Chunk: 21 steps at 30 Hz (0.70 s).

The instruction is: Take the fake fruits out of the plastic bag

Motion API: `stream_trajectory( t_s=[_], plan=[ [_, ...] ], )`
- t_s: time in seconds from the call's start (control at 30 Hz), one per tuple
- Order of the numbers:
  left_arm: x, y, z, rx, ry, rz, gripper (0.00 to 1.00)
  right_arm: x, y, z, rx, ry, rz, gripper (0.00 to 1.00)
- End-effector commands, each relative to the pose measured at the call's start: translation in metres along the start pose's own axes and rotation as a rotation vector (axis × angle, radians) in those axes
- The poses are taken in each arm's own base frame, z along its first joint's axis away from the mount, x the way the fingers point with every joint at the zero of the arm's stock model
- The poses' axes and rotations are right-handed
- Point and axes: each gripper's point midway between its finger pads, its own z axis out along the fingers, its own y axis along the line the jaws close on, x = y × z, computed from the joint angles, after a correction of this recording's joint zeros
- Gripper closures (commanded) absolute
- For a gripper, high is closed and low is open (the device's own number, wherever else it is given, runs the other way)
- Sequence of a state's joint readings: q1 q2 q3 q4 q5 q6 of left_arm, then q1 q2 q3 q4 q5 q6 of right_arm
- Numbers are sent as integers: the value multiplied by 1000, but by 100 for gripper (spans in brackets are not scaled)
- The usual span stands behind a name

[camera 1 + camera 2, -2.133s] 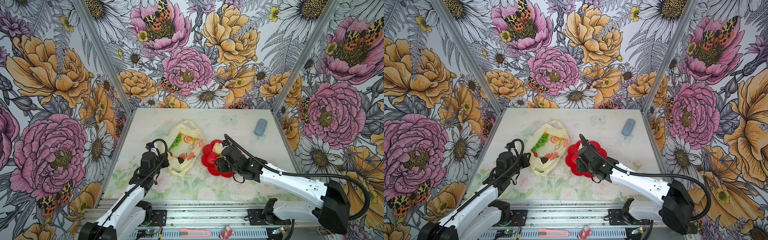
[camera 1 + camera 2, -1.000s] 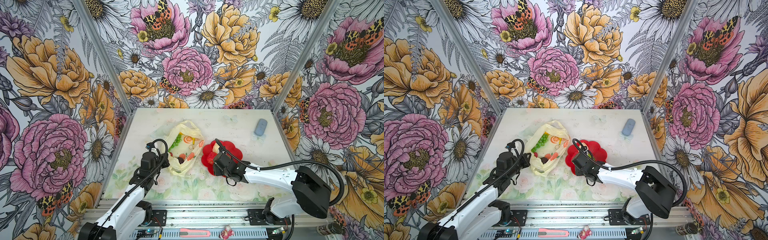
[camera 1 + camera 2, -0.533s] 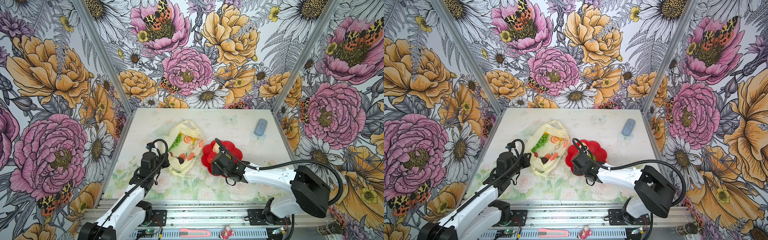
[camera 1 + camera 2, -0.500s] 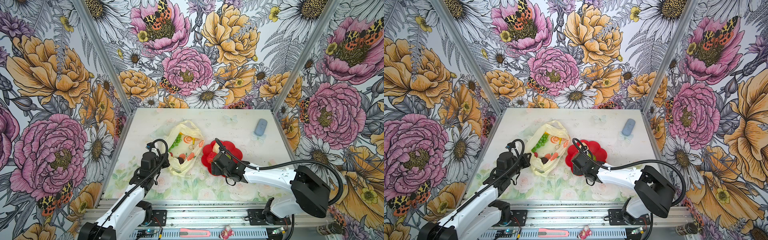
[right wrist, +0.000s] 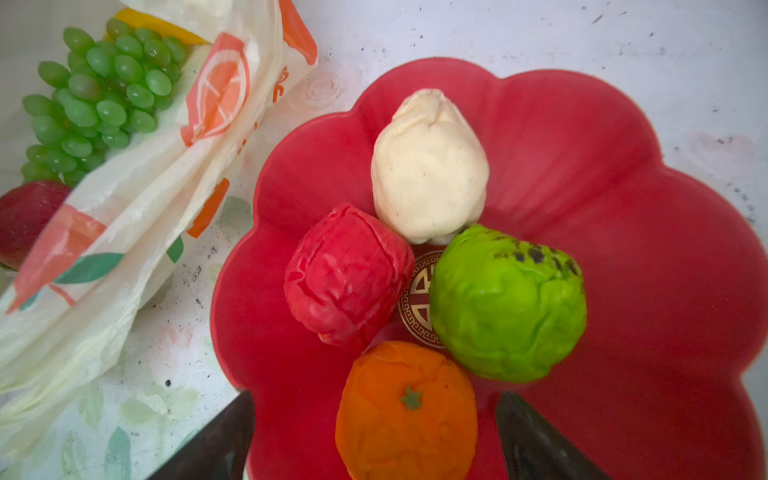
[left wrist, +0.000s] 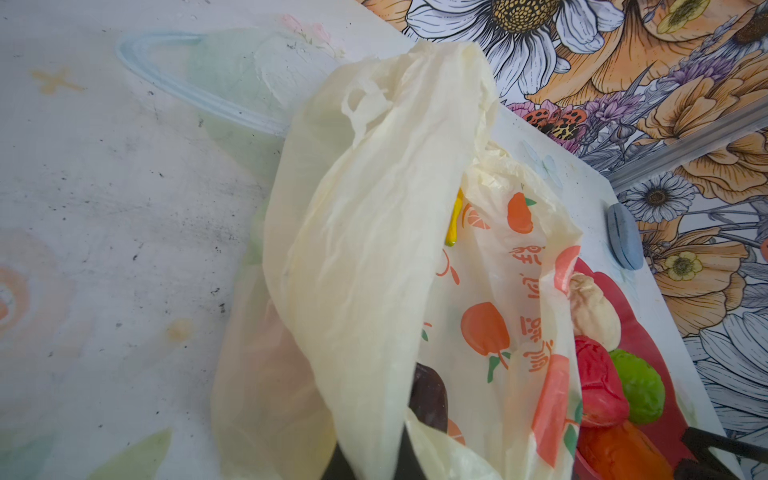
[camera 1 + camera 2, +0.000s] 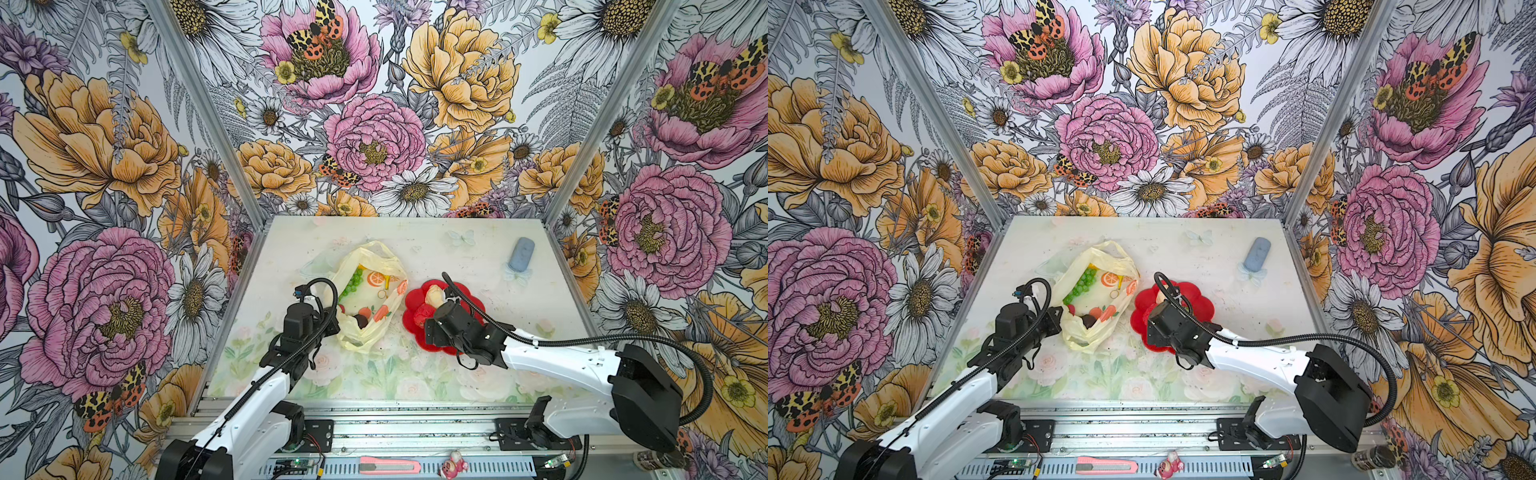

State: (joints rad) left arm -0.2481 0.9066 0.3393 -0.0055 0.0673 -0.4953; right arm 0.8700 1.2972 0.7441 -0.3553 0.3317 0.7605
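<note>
A red flower-shaped plate (image 7: pixel 410 298) sits on the pale floral-printed tabletop (image 7: pixel 465 253), with a round gold emblem (image 5: pixel 417 299) at its centre. Well away from the plate, towards the back right corner, lies a blue-grey oblong bar (image 7: pixel 522 254). Off to the plate's left and further back there's a pale blue-green print on the tabletop. On the metal rail in front of the plate rest a pink utility knife (image 7: pixel 389 466) and, just beside it, a small pink figure (image 7: pixel 453 464). Big peony wallpaper (image 7: pixel 374 141) covers the walls.
</note>
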Motion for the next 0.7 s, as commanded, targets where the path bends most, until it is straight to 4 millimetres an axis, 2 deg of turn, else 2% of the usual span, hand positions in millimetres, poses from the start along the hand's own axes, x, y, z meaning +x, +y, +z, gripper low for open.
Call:
stream_trajectory(
  t_s=[0.0, 0.2, 0.27, 0.33, 0.4, 0.47, 0.57, 0.67],
  plan=[
    [-30, -30, -1, 41, -52, 49, 100, -29, -7, -18, 15, -92, 2, 8],
    [-59, -118, 8, 143, -50, 197, 100, -62, 1, -33, -4, -169, -10, 8],
    [-63, -141, 11, 196, -38, 208, 100, -72, 6, -36, -13, -189, -19, 8],
    [-63, -151, 12, 221, -29, 210, 100, -80, 13, -37, -27, -206, -26, 8],
    [-59, -139, 12, 180, -21, 193, 100, -84, 20, -35, -52, -210, -24, 9],
    [-53, -116, 13, 121, -10, 155, 100, -84, 28, -31, -77, -201, -25, 9],
    [-36, -73, 9, 50, 21, 74, 100, -82, 45, -22, -127, -169, -43, 10],
    [-15, -48, 2, 29, 54, 14, 100, -83, 68, -14, -179, -138, -90, 12]
  ],
)
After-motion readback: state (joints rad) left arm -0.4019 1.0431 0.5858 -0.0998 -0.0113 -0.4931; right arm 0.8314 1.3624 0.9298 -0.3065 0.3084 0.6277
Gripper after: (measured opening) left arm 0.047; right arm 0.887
